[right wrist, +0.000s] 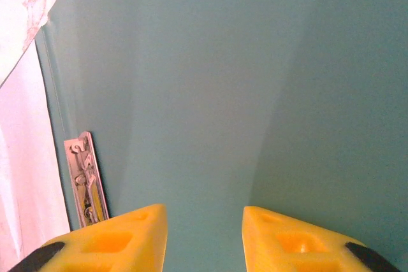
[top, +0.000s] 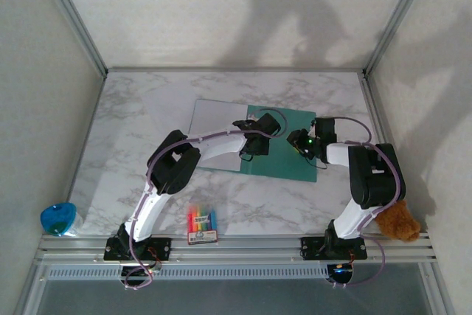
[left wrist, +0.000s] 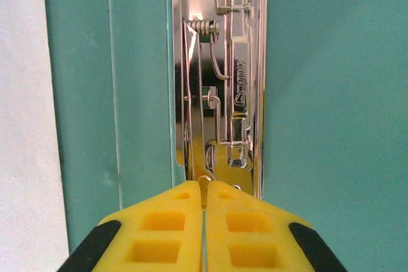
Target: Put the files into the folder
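My left fingers [left wrist: 205, 190] are nearly shut, with a narrow gap between the yellow pads. Their tips sit at the near end of the metal clip [left wrist: 223, 93], which runs along the spine of the folder [top: 287, 161]. A sliver of bright metal shows right at the tips, but I cannot tell whether I am pinching it. The clip carries raised lettering stamped along its bar, too blurred for me to read.

My right fingers [right wrist: 204, 216] stand moderately apart with nothing between them, hovering over the bare teal of the folder's right panel.

The folder lies open and flat. A pale sheet of paper [top: 214, 119] lies on its left panel, reaching to the folder's far left corner. From my left wrist that sheet shows as a white strip [left wrist: 22, 125] left of the spine.

Nearer than the folder lies a small crayon box [top: 202, 227]; its print is too small to read.
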